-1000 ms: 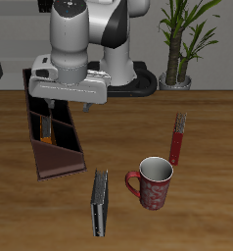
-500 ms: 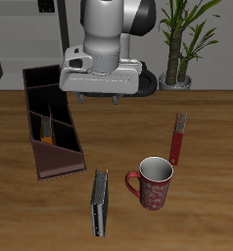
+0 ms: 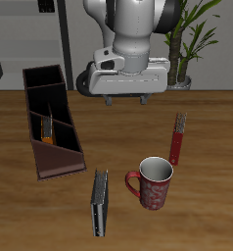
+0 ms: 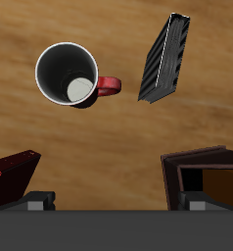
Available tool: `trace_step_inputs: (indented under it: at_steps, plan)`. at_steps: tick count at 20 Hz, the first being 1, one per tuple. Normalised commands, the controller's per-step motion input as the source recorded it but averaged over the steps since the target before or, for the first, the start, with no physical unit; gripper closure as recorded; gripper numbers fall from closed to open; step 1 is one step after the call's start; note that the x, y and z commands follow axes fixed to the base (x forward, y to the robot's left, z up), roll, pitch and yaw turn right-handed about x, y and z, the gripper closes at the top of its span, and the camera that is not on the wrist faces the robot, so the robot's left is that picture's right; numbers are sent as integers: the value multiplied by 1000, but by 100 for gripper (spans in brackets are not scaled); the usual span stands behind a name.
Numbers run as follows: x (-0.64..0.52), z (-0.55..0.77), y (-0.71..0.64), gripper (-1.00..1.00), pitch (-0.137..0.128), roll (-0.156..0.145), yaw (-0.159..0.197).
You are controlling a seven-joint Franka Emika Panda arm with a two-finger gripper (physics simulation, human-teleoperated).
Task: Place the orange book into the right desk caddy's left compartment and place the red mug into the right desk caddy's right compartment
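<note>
The orange book (image 3: 52, 131) stands upright inside the right desk caddy (image 3: 64, 160), in the section next to the sloped end. In the wrist view, part of the book (image 4: 222, 186) shows inside the caddy (image 4: 192, 160). The red mug (image 3: 153, 183) stands upright on the table near the front edge, and its grey inside shows in the wrist view (image 4: 69, 75). My gripper (image 3: 125, 101) hangs high over the table's back middle, apart from both. It is open, with nothing between its fingers (image 4: 116, 204).
A dark grey book (image 3: 99, 203) lies beside the mug, also seen by the wrist camera (image 4: 165, 57). A slim red book (image 3: 177, 139) lies farther back beyond the mug. A potted plant (image 3: 177, 49) stands at the table's back.
The arm has swung away from above the caddy toward the table's middle. The orange book stays in the caddy, and the mug has not moved.
</note>
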Motion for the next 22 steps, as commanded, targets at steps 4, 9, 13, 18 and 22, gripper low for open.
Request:
trace_step_inputs:
  at_steps: [4, 9, 13, 18, 22]
  plan:
    - [-5, 65, 534, -100, -19, 53, 100]
    - [32, 60, 183, -100, -4, 19, 47]
    - [96, 82, 256, -100, -25, 32, 90]
    - [184, 85, 9, -100, -19, -25, 22]
    - [289, -138, 197, -100, 29, -3, 87]
